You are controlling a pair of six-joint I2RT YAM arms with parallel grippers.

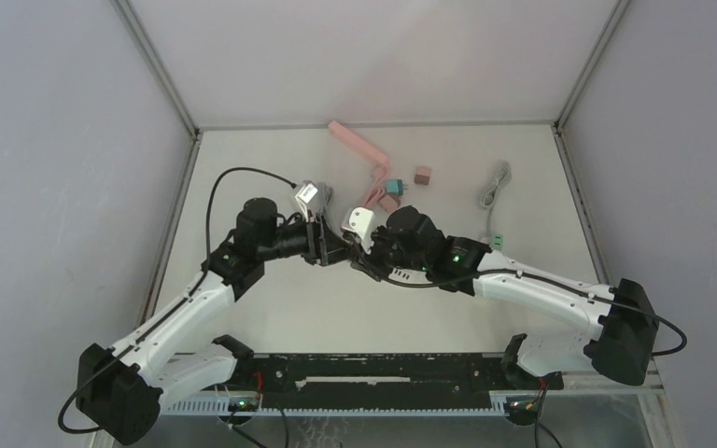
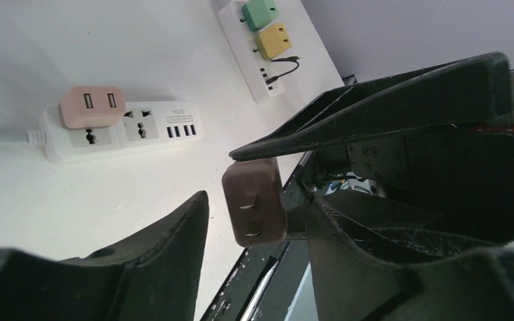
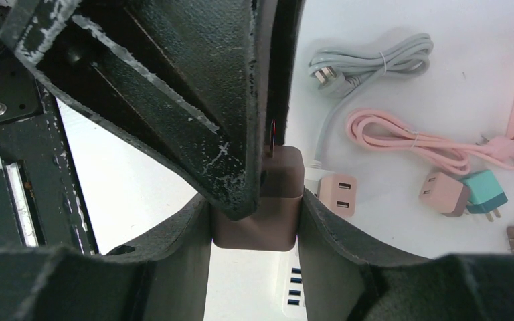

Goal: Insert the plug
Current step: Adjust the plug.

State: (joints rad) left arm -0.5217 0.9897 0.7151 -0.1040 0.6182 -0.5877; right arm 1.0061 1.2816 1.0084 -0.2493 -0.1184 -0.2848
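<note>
Right claw (image 3: 254, 204) pinches the brown, blocky plastic plug adapter (image 3: 268, 224) by its sides, in the air over the white counter (image 1: 523, 168) between both arms. Left claw (image 2: 219, 175) stands spread around it, one finger touching, the other apart. Its prongs and long axis point at the left wrist.

walls (image 1: 47, 140): pale grey | table (image 1: 289, 308): white | corner posts (image 1: 154, 63): metal

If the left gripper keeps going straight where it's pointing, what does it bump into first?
Most likely the brown plug adapter, which sits between the left gripper's open fingers, held by the right gripper; depth is unclear.
</note>
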